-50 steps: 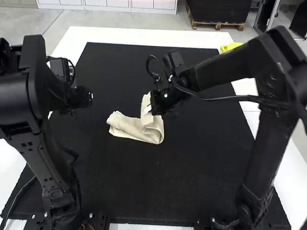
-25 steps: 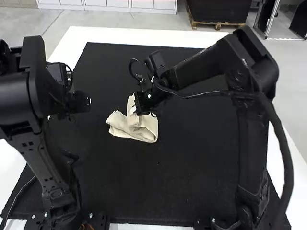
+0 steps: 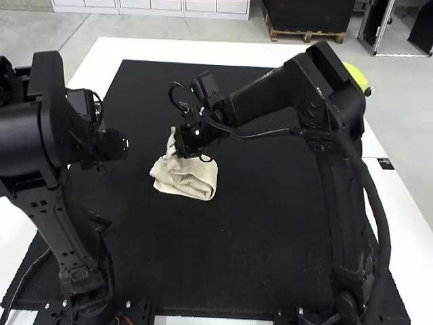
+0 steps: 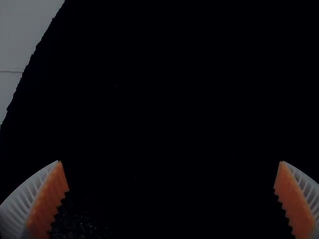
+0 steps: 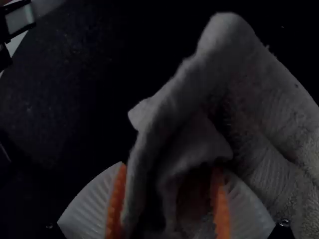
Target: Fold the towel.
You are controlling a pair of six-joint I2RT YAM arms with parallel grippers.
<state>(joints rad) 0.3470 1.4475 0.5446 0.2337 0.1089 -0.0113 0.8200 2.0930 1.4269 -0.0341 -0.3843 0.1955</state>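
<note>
The cream towel [image 3: 193, 184] lies in a small folded bundle around the middle of the black mat, one part raised. At that raised part is my right gripper [image 3: 177, 143]. The right wrist view has the right gripper [image 5: 170, 167] partly open around a bunched upper part of the towel [image 5: 239, 74], with layers between its orange pads; the rest spreads loosely beside it. My left gripper [image 3: 122, 146] is over the mat's left side, apart from the towel. Its fingers stand wide apart in the left wrist view, the left gripper [image 4: 171, 162] open with nothing between them.
The black mat [image 3: 270, 250] covers most of the white table [image 3: 399, 223]. A yellow-green object [image 3: 356, 76] is at the far right, partly behind the right arm. A black cable hangs along the right arm.
My right gripper has moved left across the mat, drawing the raised towel part over toward the bundle's left side. The towel now looks more compact. The left arm has barely shifted.
</note>
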